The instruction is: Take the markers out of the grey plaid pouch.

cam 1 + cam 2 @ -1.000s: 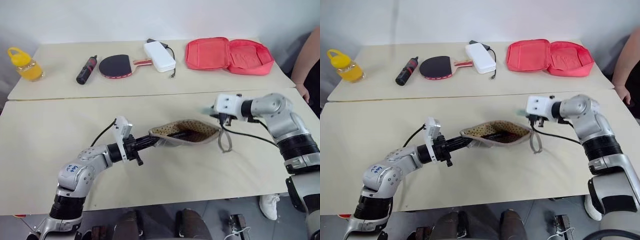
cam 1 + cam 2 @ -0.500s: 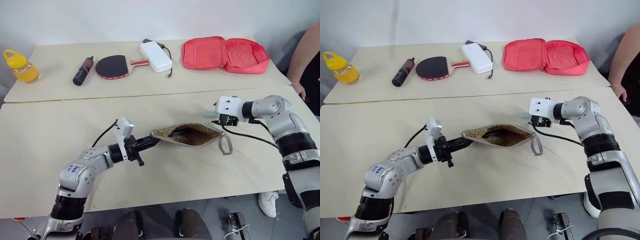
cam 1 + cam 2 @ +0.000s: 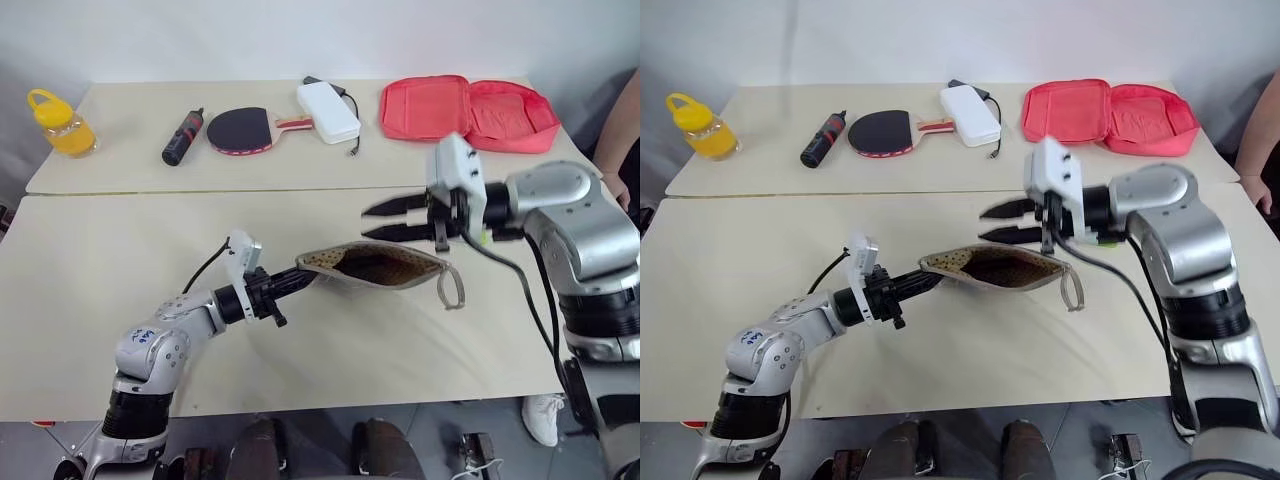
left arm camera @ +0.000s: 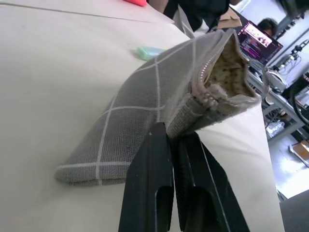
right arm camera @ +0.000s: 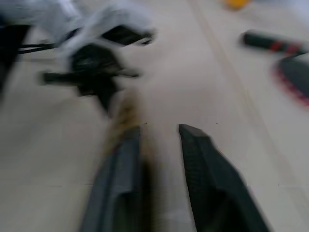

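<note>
The grey plaid pouch (image 3: 385, 268) lies on the near table with its mouth gaping, showing tan dotted lining and a dark inside. My left gripper (image 3: 308, 278) is shut on the pouch's left end; in the left wrist view its fingers (image 4: 154, 159) pinch the fabric beside the zip. My right gripper (image 3: 366, 224) hovers just above the pouch's mouth, pointing left. Its fingers stand apart with nothing between them, as the right wrist view (image 5: 159, 130) also shows through blur. The markers are hidden. The pouch's strap loop (image 3: 452, 290) trails off its right end.
The far table holds a yellow bottle (image 3: 62, 122), a thick black-and-red cylinder (image 3: 182, 137), a paddle (image 3: 245, 129), a white power bank (image 3: 328, 111) and an open pink-red case (image 3: 468, 108). A person's arm (image 3: 622, 135) shows at the right edge. A small teal object (image 4: 149, 52) lies beyond the pouch.
My right gripper has risen from beside the pouch's right end, swung in over its mouth and turned to point left. The left gripper has kept its hold. The camera has shifted slightly.
</note>
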